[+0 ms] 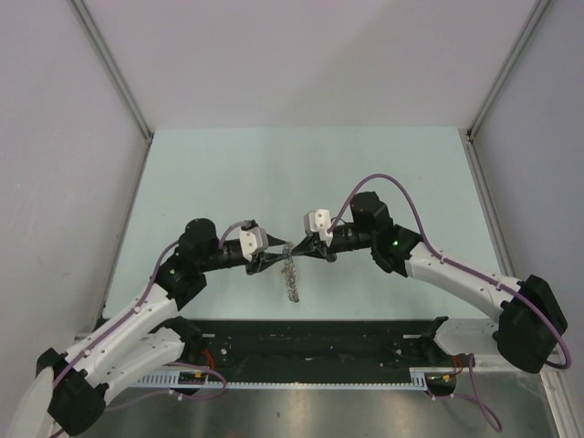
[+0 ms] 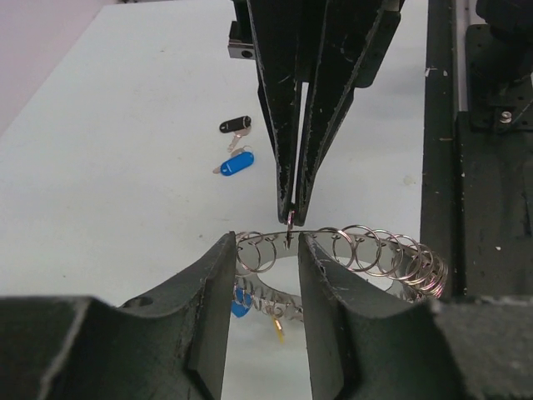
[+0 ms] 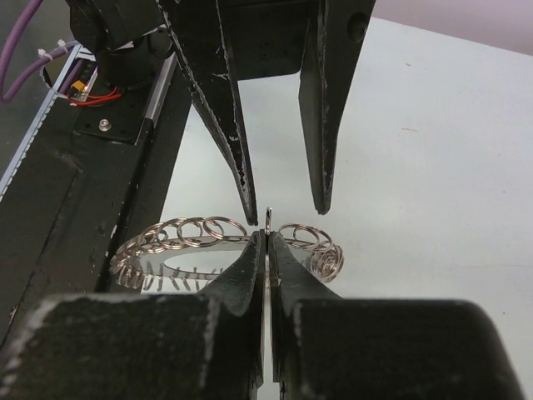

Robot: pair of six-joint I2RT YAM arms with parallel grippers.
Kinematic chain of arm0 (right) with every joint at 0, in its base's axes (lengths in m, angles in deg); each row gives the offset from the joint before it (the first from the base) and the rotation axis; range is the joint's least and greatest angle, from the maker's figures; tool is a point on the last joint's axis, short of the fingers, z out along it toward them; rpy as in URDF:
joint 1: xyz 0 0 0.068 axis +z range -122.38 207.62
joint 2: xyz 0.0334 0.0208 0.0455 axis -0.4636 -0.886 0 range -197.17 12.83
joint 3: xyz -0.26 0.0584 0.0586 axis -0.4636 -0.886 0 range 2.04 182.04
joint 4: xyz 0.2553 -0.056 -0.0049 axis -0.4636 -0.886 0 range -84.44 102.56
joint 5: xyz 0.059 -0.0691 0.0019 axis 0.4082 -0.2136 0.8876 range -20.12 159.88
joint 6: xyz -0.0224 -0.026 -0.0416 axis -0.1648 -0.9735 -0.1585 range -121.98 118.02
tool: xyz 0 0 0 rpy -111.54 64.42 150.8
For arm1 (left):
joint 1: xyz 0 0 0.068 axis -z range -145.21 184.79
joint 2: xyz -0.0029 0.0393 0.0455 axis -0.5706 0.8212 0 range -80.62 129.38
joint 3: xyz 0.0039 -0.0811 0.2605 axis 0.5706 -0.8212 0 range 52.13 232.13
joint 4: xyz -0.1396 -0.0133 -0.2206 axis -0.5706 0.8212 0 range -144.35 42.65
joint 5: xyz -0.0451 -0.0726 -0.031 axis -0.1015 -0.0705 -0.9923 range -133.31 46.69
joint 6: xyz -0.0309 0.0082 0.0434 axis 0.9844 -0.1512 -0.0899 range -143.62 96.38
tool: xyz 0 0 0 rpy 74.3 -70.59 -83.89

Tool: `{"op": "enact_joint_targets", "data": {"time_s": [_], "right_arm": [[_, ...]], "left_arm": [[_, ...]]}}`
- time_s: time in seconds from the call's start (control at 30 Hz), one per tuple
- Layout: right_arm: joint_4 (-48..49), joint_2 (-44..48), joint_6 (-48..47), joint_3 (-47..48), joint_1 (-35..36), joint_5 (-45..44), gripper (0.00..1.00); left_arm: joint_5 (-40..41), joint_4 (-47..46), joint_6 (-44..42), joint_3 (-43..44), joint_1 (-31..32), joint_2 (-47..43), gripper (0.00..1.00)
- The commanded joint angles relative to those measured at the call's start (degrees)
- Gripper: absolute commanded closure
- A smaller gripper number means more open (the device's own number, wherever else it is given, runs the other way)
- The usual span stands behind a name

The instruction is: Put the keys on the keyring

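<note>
Plainly, the chief risk is seen at the right claw (image 2: 291, 215), which is closed tight on a small loop (image 3: 268, 218) by the very fingertips. Should the keyring (image 2: 391, 254) be twisted or tugged, the loop is likely to be slipped out or sprung away. The left claw (image 2: 266, 242) is held about a third open, its fingers set astride the keyring's band. Whether the band is actually gripped cannot be told, and if it is not, the ring could be swung or dropped. The two sets of tips are nearly touching, so a clash is easily caused. The keyring appears to be raised off the bench (image 2: 125, 183), between and just under both claws, while a black key (image 2: 236, 125) and a blue key (image 2: 237, 162) are seen lying well apart from it.
</note>
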Motion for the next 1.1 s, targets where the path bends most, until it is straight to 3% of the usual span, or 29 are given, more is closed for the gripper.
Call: {"op": "enact_joint_targets", "data": {"time_s": [0.0, 0.17, 0.5, 0.6, 0.7, 0.73, 0.83, 1.07], "right_arm": [[2.61, 2.68, 0.06, 3.00, 0.38, 1.11, 1.00], [2.96, 2.77, 0.58, 2.91, 0.47, 2.25, 1.00], [3.75, 2.69, 1.29, 2.91, 1.61, 2.43, 1.00], [4.89, 2.42, 4.95, 2.91, 1.87, 0.16, 0.98], [6.03, 2.95, 10.14, 2.91, 1.88, -4.13, 0.81], [5.60, 3.21, 11.73, 3.00, 1.88, -5.90, 0.69], [2.80, 5.67, 16.13, 2.91, 1.61, -13.28, 0.47], [1.37, 12.96, 24.39, -1.12, -2.25, -23.74, 0.37]], "left_arm": [[-4.41, -1.56, 0.09, 0.88, 0.13, 0.60, 0.60], [-5.55, -2.09, -0.09, 0.71, 0.13, 0.77, 0.66], [-6.87, -2.61, 0.00, 1.15, 0.13, 1.39, 1.00], [-7.31, -2.62, -0.43, 0.88, 0.22, 1.13, 0.99], [-6.61, -2.17, -1.93, 0.27, 0.13, -0.53, 1.00], [-5.74, -2.35, -2.28, -0.60, 0.21, -1.15, 1.00], [-3.81, -3.32, -3.42, -1.75, 0.13, -3.26, 1.00], [0.24, 6.59, -10.18, 2.11, 0.04, -2.39, 1.00]]}}
